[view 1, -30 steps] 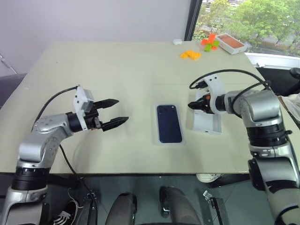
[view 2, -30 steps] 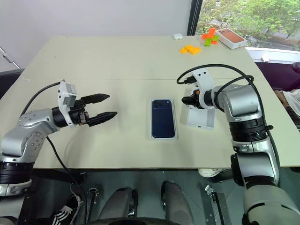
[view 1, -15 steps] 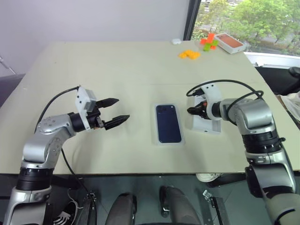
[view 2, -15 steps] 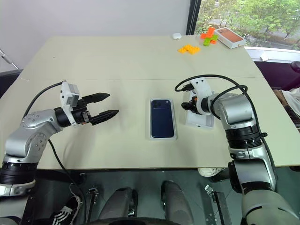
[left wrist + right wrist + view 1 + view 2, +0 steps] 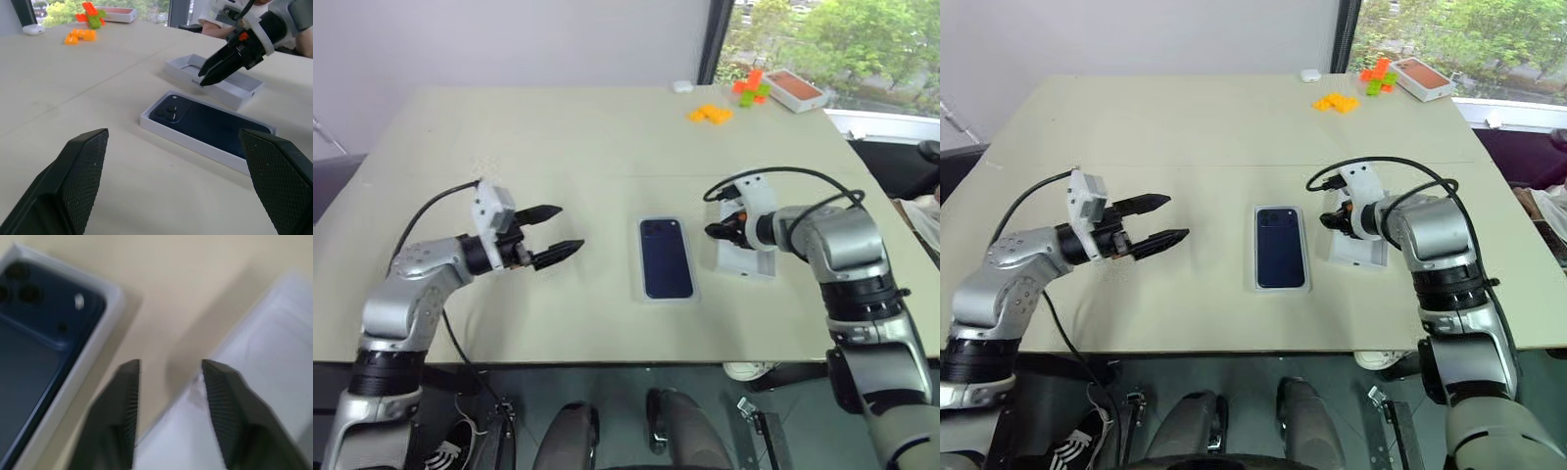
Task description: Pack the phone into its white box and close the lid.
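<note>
- Two things matter here: the phone (image 5: pixel 666 258) already lies in the white box (image 5: pixel 643 291), back up with its camera cluster toward the table's far edge, near the middle of the table (image 5: pixel 558 137); the lid (image 5: pixel 750 262) lies just beside it toward the right edge, open side up.
- The right gripper (image 5: pixel 713 231) is near the middle of the lid's long side nearest the box, jaws a little apart astride the lid's wall (not yet clenched on it, as far as I can judge).
- The left gripper (image 5: pixel 558 234) hovers toward the table's left edge, well apart from the box, jaws released and holding nothing.
- To do this step well, I would seat the wall deep between the jaws before closing, then lift level so the lid cannot twist.
- Faint grey writing shows on the outside of the lid; it is too small to read.
</note>
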`<state>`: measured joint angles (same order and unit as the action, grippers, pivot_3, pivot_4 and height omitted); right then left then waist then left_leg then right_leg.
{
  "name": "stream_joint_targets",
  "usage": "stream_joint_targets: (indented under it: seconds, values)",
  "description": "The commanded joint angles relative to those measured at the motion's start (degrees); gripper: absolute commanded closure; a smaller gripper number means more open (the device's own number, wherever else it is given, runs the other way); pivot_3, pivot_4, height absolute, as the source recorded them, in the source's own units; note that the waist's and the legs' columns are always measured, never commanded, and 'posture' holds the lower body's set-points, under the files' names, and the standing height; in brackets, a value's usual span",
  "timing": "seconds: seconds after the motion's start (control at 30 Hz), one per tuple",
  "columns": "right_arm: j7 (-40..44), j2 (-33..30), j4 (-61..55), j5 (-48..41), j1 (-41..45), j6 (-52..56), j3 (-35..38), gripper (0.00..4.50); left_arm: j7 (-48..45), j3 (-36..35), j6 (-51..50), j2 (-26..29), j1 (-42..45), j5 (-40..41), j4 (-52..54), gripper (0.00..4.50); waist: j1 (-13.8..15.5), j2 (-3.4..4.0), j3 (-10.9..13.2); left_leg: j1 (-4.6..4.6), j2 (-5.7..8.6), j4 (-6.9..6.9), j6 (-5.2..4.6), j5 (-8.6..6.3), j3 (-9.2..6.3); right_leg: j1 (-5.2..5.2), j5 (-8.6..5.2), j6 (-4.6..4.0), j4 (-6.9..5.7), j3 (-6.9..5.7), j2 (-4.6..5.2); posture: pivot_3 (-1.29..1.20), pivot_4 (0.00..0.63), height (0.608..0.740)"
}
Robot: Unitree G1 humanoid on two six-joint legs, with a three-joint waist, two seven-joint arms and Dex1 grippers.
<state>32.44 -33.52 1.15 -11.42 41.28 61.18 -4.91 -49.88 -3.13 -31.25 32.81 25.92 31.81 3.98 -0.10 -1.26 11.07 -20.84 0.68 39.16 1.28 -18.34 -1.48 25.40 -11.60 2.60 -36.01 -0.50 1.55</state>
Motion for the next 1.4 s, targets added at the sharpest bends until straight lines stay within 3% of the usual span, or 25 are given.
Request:
stream_joint_targets:
  seconds: [0.03, 0.43, 0.47, 0.53, 0.7, 1.07, 1.4]
  values:
    - [1.9, -0.5, -2.7, 1.7, -0.9, -12.0, -1.5, 4.17, 3.2, 3.7, -4.5, -1.9, 3.1, -2.1, -1.8, 1.76, -0.5, 0.0, 0.0, 0.0, 0.01, 0.02, 0.0, 0.0, 0.03, 0.0, 0.01, 0.01, 0.01, 0.02, 0.0, 0.0, 0.15, 0.74]
    - [3.5, 0.0, 0.7, 2.7, -0.5, -15.5, -1.3, 4.17, 3.6, 2.9, -5.7, -2.1, 3.2, -2.5, -1.6, 1.76, -0.7, 0.0, 0.0, 0.01, -0.14, -0.04, -0.11, -0.06, 0.14, 0.15, 0.05, 0.06, -0.05, 0.13, 0.0, 0.0, 0.15, 0.74]
    - [4.0, 0.0, 0.3, 2.6, -0.7, -15.7, -1.5, 4.35, 3.5, 3.0, -6.0, -2.2, 3.0, -2.4, -1.5, 1.79, -0.7, 0.0, 0.0, 0.0, -0.12, -0.03, -0.11, -0.06, 0.15, 0.15, 0.06, 0.06, -0.04, 0.14, 0.02, 0.0, 0.15, 0.74]
    - [5.6, -1.3, -0.6, 3.3, -1.9, -16.7, -2.8, 4.5, 3.2, 3.3, -7.0, -2.6, 2.4, -1.6, -1.2, 2.33, -0.7, 0.0, 0.0, -0.01, -0.11, -0.03, -0.11, -0.06, 0.19, 0.14, 0.05, 0.07, -0.01, 0.16, 0.04, 0.0, 0.15, 0.74]
    - [9.1, -4.7, -1.0, 6.5, -4.1, -21.6, -6.5, 4.5, 5.7, 5.5, -7.6, -4.5, 1.7, -3.9, -1.1, 4.47, -0.5, 0.0, 0.0, -0.03, -0.09, -0.03, -0.13, -0.07, 0.17, 0.14, 0.05, 0.07, 0.01, 0.15, 0.05, 0.0, 0.15, 0.74]
    - [16.7, -8.3, -2.4, 7.8, -5.5, -23.2, -10.1, 4.5, 6.1, 12.4, -11.0, -7.3, 4.5, -8.2, -3.6, 4.47, -0.7, 0.0, 0.0, 0.0, -0.09, 0.0, -0.12, -0.07, 0.17, 0.11, 0.05, 0.07, -0.01, 0.17, 0.01, 0.0, 0.15, 0.74]
    - [20.8, -9.7, -5.0, 9.1, -8.5, -23.7, -11.9, 4.5, 5.4, 16.4, -8.5, -13.7, 12.7, -13.8, -17.4, 4.47, -0.7, 0.0, 0.0, 0.05, -0.03, 0.02, -0.12, -0.07, 0.22, 0.06, 0.05, 0.08, 0.0, 0.17, 0.02, 0.0, 0.15, 0.74]
